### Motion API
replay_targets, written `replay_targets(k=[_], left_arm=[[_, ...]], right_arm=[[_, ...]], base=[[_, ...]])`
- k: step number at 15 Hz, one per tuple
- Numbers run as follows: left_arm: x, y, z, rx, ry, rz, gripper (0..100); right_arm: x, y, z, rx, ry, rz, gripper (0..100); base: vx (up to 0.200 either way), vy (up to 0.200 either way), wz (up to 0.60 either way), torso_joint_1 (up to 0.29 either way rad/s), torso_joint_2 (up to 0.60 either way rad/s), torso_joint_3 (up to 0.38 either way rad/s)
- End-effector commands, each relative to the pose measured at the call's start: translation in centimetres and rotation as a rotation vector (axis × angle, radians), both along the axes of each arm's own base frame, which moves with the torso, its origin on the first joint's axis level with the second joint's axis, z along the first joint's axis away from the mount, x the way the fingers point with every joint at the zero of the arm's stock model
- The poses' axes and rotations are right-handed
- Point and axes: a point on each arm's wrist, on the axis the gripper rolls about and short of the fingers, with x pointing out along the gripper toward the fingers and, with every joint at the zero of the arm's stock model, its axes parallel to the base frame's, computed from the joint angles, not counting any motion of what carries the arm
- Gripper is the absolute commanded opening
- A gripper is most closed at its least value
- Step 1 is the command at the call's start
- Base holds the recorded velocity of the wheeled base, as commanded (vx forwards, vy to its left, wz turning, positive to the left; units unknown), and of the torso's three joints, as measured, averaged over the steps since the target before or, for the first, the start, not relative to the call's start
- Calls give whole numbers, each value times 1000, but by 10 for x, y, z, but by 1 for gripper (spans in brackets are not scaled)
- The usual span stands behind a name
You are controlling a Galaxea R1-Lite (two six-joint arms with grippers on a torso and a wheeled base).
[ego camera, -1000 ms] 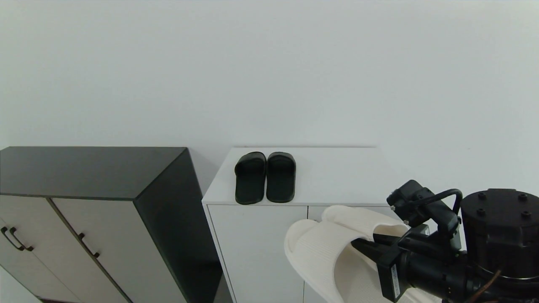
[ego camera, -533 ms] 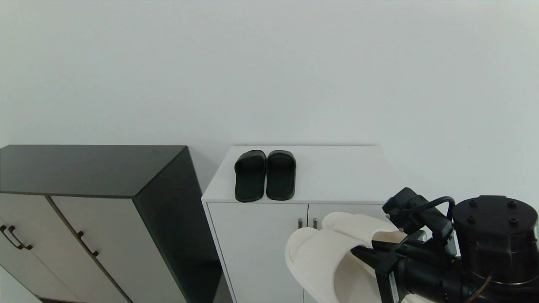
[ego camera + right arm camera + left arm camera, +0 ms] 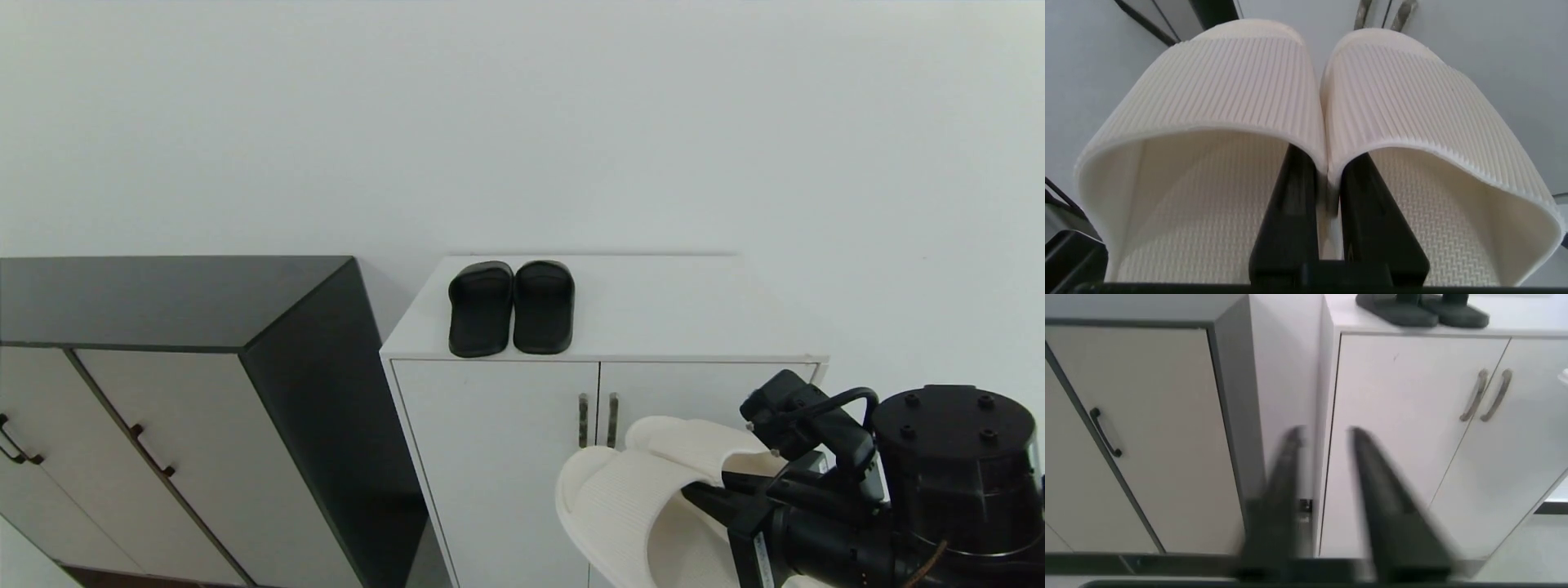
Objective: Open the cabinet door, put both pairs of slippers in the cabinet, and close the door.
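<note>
The right claw is closed on the white slippers. Its two fingers pinch the inner sides of the pair together, and the toes point at the white cabinet. In the last second the whole view has shifted, so it is the camera that has moved, not the furniture. Now the two doors of the white cabinet and their handles are visible, and the white pair hangs in front of the right door instead of at the level of the top edge. I judge that the robot is getting ready for the doors, which are both closed.

The left claw is empty, with its fingers apart. It looks at the narrow gap at the left side of the white cabinet, some way left of the handles. It seems the free one for pulling a door.

Room is tight here. The white pair hangs near the handles, so a door swinging out could hit it. The black slippers lie on top of the white cabinet, above the left door, with their heels at the front edge. The dark cabinet stands just beside the white cabinet on its left. To the right of it there is only the bare wall.
</note>
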Motion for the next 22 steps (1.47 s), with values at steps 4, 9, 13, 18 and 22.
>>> replay_targets(k=[4, 9, 13, 18, 22], left_arm=[[0, 0, 0, 3, 0, 0, 100], [0, 0, 0, 3, -2, 13, 100], [0, 1, 1, 50, -2, 25, 100], [24, -2, 88, -26, 52, -114, 100], [103, -16, 116, -22, 109, -366, 100]], right_arm=[[-1, 0, -2, -6, 3, 4, 0], [-2, -1, -5, -16, 10, 2, 0], [-3, -2, -5, -17, 9, 3, 0], [-3, -2, -8, -16, 11, 9, 0], [-2, 0, -12, -26, 20, 9, 0]], base=[[0, 0, 0, -223, 546, 320], [0, 0, 0, -198, 520, 313], [0, 0, 0, -175, 491, 316], [0, 0, 0, -138, 463, 331], [0, 0, 0, -100, 454, 355]])
